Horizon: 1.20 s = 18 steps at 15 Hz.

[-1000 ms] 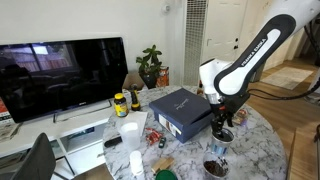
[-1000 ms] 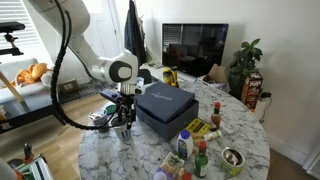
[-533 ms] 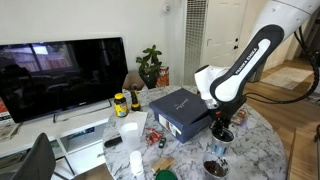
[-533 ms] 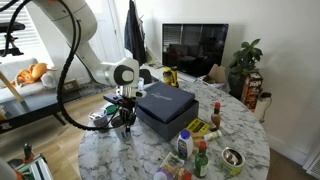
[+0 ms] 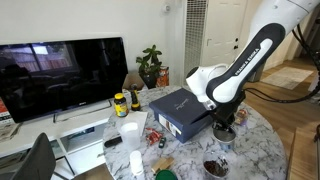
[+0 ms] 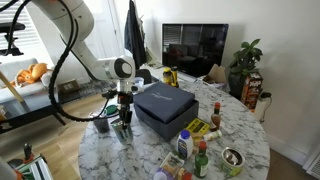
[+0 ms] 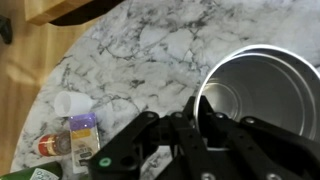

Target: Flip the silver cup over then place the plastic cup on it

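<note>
The silver cup (image 7: 262, 88) stands mouth-up on the marble table, and I look straight down into it in the wrist view. My gripper (image 7: 201, 112) is shut on its near rim, one finger inside the wall and one outside. In both exterior views the gripper (image 5: 224, 126) (image 6: 122, 120) points down at a slant at the cup (image 6: 123, 132), right next to the dark blue box. A small dark cup (image 6: 101, 125), apparently the plastic cup, sits just beside the gripper, apart from it.
The dark blue box (image 5: 180, 108) (image 6: 165, 105) fills the table's middle. White cups (image 5: 130, 135), a yellow-lidded jar (image 5: 120, 103) and sauce bottles (image 6: 196, 152) crowd the rest. Small bottles (image 7: 72, 142) lie near the table's rounded edge (image 7: 60, 60). A TV (image 5: 60, 70) stands behind.
The arm came down a little over the silver cup and the jaws went from wide open to shut on its rim.
</note>
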Each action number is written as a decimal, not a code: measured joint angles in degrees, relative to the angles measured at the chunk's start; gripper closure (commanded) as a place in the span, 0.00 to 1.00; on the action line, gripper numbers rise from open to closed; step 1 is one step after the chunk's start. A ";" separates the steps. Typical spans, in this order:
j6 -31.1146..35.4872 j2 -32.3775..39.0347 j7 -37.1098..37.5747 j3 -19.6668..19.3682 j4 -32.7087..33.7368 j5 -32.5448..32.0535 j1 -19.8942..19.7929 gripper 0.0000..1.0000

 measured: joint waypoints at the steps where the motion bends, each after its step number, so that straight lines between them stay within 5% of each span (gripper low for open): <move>1: -2.09 0.03 1.42 0.01 0.51 -0.72 0.45 0.98; 6: -12.35 2.92 10.12 0.02 3.92 -5.63 2.29 0.98; 11: -13.79 8.47 14.47 0.02 7.77 -7.14 2.59 0.98; 12: -14.02 9.58 14.95 0.02 8.66 -7.14 2.59 0.69; 14: -15.71 10.85 15.14 0.02 10.53 -7.15 2.63 0.63; 18: -14.58 12.46 14.68 0.19 12.40 -7.14 2.62 0.32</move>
